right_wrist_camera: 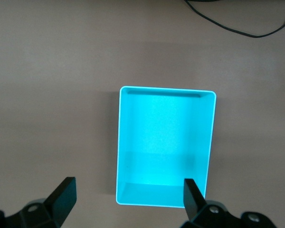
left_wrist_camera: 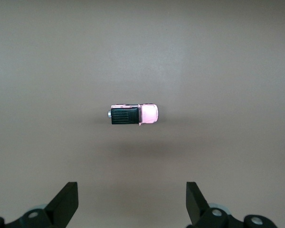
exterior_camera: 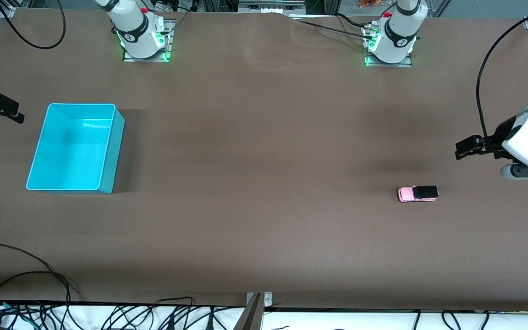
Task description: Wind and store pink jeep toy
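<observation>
The pink jeep toy (exterior_camera: 418, 193) stands on its wheels on the brown table toward the left arm's end; it also shows in the left wrist view (left_wrist_camera: 133, 114), black roof up. My left gripper (exterior_camera: 464, 149) hangs open and empty above the table, off to the side of the jeep toward the table's end; its fingers (left_wrist_camera: 66, 197) stand wide apart with the jeep clear of them. The turquoise bin (exterior_camera: 113, 151) stands empty at the right arm's end. My right gripper (exterior_camera: 2, 110) is open and empty over the table's end beside the bin (right_wrist_camera: 126, 142).
Both arm bases (exterior_camera: 144, 43) (exterior_camera: 390, 46) stand along the table's edge farthest from the front camera. Black cables (exterior_camera: 30, 284) lie along the edge nearest the camera, by a metal bracket (exterior_camera: 257, 309). A cable (right_wrist_camera: 228, 26) lies past the bin.
</observation>
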Robot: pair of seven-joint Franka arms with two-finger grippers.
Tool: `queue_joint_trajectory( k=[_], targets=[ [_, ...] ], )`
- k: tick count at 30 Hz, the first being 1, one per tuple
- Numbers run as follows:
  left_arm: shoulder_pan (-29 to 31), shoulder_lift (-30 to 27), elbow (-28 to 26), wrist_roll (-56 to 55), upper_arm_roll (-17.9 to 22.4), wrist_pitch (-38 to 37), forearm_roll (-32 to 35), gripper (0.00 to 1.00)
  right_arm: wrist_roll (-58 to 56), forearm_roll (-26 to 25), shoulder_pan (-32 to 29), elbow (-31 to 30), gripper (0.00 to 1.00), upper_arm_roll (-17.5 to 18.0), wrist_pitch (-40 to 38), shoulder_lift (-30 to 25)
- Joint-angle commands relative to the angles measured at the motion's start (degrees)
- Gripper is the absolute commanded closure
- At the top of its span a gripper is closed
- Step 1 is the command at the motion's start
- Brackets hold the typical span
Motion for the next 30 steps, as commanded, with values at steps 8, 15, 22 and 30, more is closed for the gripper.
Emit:
queue_joint_trajectory(
  k=[8,15,22,30],
  targets=[
    [0.1,-0.2,0.4,1.1,0.0,0.0,0.4,0.0,-1.1,-0.6,0.3,1.1,0.0,0.3,-0.2,0.0],
    [0.1,-0.2,0.4,1.1,0.0,-0.1,0.4,0.0,-1.1,-0.4,0.2,1.1,0.0,0.2,-0.4,0.0],
    [0.1,-0.2,0.4,1.1,0.0,0.0,0.4,0.0,-1.1,-0.3,0.3,1.1,0.0,0.3,-0.2,0.2],
    [0.1,-0.2,0.4,1.1,0.0,0.0,0.4,0.0,-1.0,-0.2,0.3,1.1,0.0,0.3,-0.4,0.2]
  ],
)
